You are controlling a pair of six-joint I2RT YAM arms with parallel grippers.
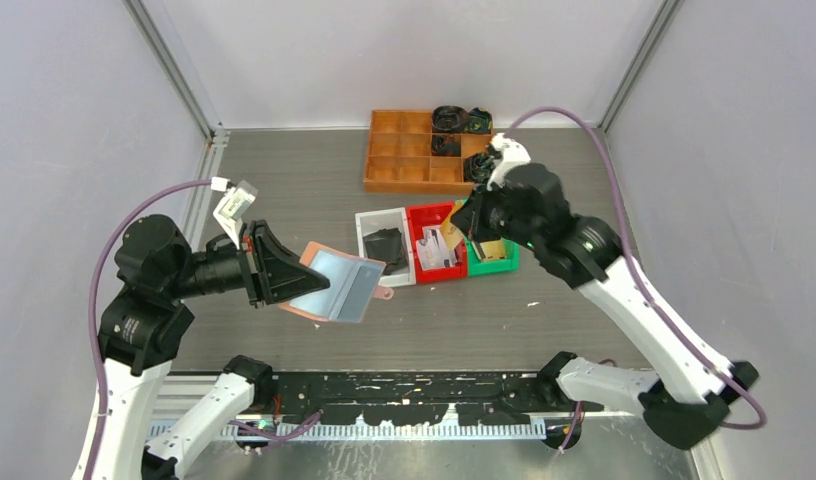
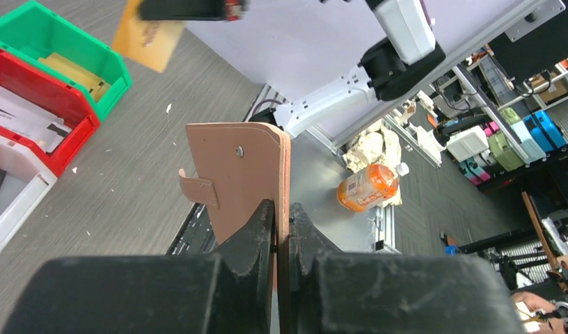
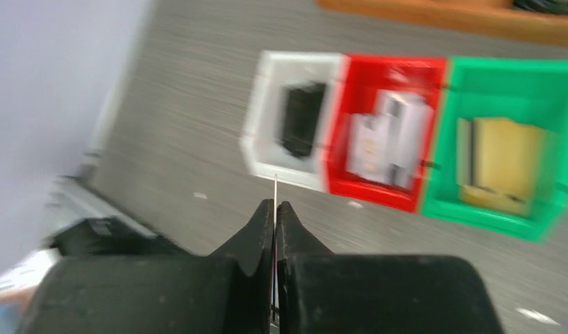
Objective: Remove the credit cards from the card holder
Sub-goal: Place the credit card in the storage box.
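Nearest me, the left gripper (image 1: 296, 272) is clamped tight on one edge of the card holder (image 1: 334, 285), holding it spread open off the table with its pale blue pockets facing up. Farther out, the right gripper (image 3: 275, 209) is pinched shut on a gold card (image 2: 147, 43) above the row of bins. A dark card (image 1: 386, 246) lies in the white bin (image 3: 302, 57), pale cards (image 3: 389, 136) lie in the red bin (image 3: 396, 61) and gold cards (image 3: 500, 163) in the green bin (image 3: 511, 66). Beyond them sits the orange tray (image 1: 399, 150).

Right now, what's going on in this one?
The left pincer holds the opened card holder up off the table. The right pincer is shut on a gold card, up by the white bin, red bin and green bin, where other cards lie sorted by colour.
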